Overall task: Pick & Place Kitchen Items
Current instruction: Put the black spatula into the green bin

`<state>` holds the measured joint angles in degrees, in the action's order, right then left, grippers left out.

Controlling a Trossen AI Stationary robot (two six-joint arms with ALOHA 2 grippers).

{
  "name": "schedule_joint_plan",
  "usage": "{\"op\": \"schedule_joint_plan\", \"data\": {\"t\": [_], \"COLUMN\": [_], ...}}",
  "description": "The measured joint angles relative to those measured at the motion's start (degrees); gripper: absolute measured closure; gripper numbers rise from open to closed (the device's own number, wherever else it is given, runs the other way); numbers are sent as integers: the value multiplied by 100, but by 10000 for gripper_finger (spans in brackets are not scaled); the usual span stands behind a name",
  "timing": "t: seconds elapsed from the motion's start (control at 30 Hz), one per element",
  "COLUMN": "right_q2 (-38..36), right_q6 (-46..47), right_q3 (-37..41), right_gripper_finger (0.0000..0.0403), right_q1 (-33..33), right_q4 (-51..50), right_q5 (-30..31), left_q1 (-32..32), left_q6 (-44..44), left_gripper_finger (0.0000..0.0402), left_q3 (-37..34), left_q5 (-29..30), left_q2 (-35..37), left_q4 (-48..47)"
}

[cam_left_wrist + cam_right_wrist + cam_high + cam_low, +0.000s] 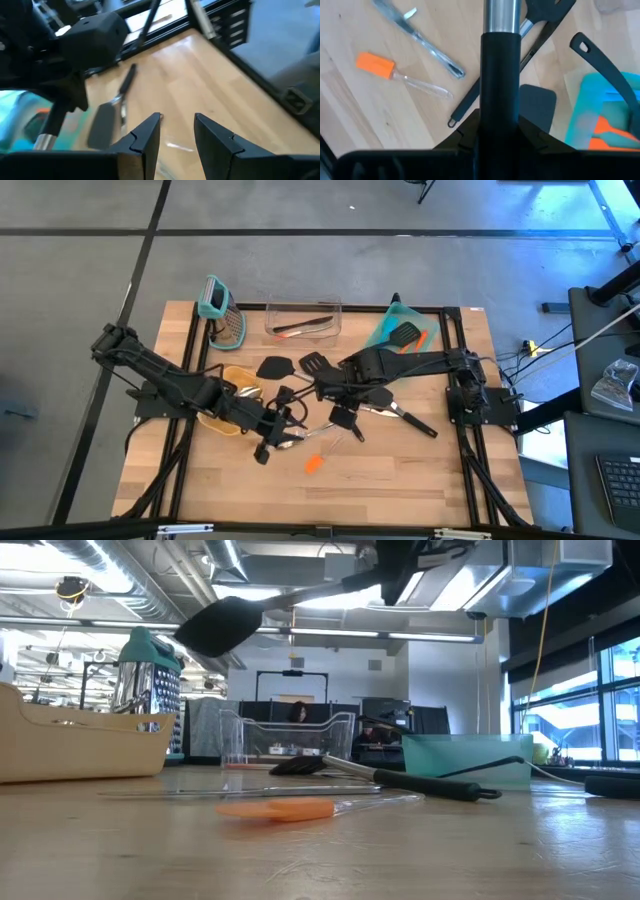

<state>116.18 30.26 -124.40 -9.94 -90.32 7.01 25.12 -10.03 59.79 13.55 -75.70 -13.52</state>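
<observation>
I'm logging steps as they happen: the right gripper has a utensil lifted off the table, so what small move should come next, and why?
Probably carry it toward a container and lower it. The right gripper is shut on a black-and-steel-handled utensil hanging clear above the table, while the clear bin at the back already holds utensils.

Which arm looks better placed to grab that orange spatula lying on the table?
Probably the left. Its gripper has nearly closed fingers well above the table near the orange spatula, while the right gripper already grips a black utensil held up in the air.
</observation>
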Motion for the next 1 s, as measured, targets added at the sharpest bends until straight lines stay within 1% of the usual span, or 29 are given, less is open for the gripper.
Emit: {"op": "schedule_joint_plan", "data": {"t": [0.07, 0.1, 0.3, 0.43, 0.67, 0.73, 0.93, 1.0], "right_q2": [-1, -4, -4, -4, -2, 1, 50, 50], "right_q6": [56, 58, 13, 29, 228, 238, 230, 211], "right_q3": [0, 0, 0, 10, 22, 22, 23, 22], "right_gripper_finger": [335, 335, 335, 335, 335, 335, 335, 335], "right_q1": [117, 186, 586, 643, 646, 652, 665, 708], "right_q4": [47, 61, 68, -18, -76, -87, -25, -4], "right_q5": [-33, -70, -307, -534, -783, -873, -827, -789], "left_q1": [62, 84, 76, 19, -110, -131, -82, -19], "left_q6": [-26, -39, 64, 86, 83, 135, 266, 282], "left_gripper_finger": [286, 286, 286, 286, 286, 286, 286, 286], "left_q3": [0, 0, 3, 11, 42, 48, 52, 52], "left_q5": [305, 365, 423, 413, 90, 82, 34, 32], "left_q2": [-2, -3, -120, -284, -660, -724, -789, -796], "left_q4": [-20, -22, -28, -41, 165, 184, 217, 363]}}
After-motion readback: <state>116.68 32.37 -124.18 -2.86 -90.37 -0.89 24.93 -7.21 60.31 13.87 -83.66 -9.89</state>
